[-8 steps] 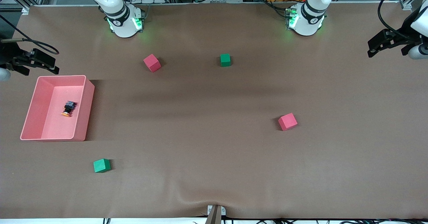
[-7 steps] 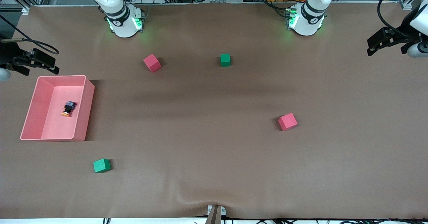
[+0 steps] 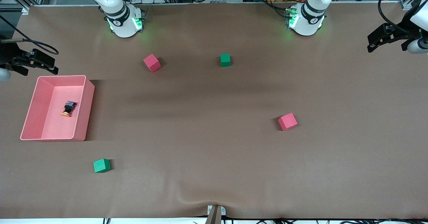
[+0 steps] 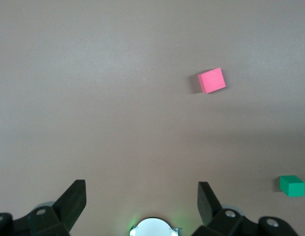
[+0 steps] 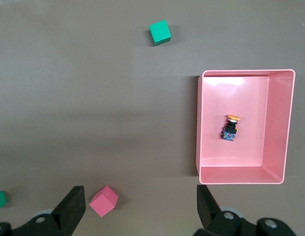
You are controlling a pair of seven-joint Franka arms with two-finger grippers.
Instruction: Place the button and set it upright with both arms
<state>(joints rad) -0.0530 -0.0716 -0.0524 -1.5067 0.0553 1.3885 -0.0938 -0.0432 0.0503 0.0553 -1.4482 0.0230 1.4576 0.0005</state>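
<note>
Button (image 3: 68, 108) lies on its side on the floor of the pink bin (image 3: 89, 97), orange cap pointing toward the front camera, black body away from it. In my right wrist view the same button (image 5: 231, 127) sits roughly mid-bin (image 5: 198, 128), clear of all four walls. Which face of the body rests on the bin floor I can't make out.

Step in hand: nothing picked yet, by my reading; this looks like the opening approach. My right gripper (image 3: 40, 63) hovers high at the right arm's end of the tabletop (image 3: 214, 143), over the strip just past the bin's rim, fingers (image 5: 74, 206) spread wide, holding nothing. My left gripper (image 3: 384, 40) hangs over the left arm's end of the tabletop, well apart from the bin, fingers (image 4: 74, 199) likewise spread and empty; that arm waits.

Next move calls for the right gripper to shift over the bin, drop between the walls and close across the black body, then lift out for a hand-over or a placement where the left can help stand it cap-up.

Around: red cube (image 3: 152, 63) and green cube (image 3: 225, 60) near the bases, another red cube (image 3: 287, 121) mid-table, another green cube (image 3: 101, 165) nearer the front camera than the bin. None blocks the reach; the bin walls are the only squeeze.
</note>
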